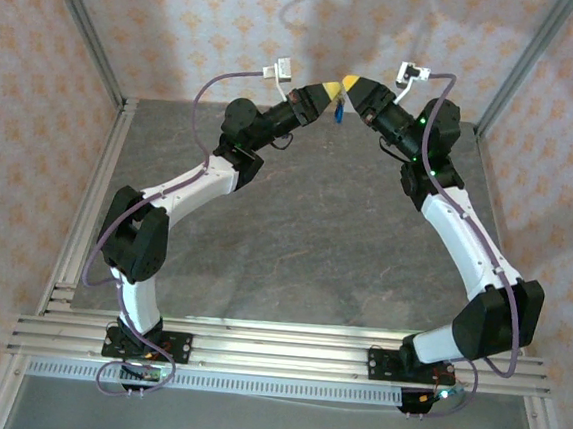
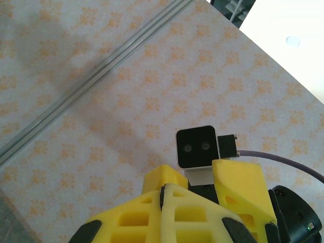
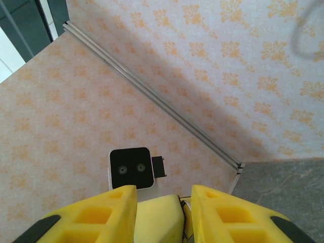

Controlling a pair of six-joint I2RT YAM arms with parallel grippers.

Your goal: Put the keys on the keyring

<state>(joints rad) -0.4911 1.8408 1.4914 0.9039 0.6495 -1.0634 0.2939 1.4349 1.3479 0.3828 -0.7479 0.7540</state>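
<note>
The key (image 1: 341, 111) hangs over the worktop's (image 1: 315, 237) far end, just under the meeting jaws; the left jaws' tip sits between the right jaws.

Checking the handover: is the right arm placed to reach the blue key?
Probably yes: the blue key hangs right beside the right gripper, with only the left gripper crowding it.

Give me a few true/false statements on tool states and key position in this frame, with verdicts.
1. The left tool and right tool meet tip to tip over the far end of the table. True.
2. The blue key lies by the arm bases. False: it is right beside the meeting tips.
3. The left tool is shut. True.
4. The right tool's fingers are pressed together. False: they stand apart, with the left tool's tip between them.
</note>
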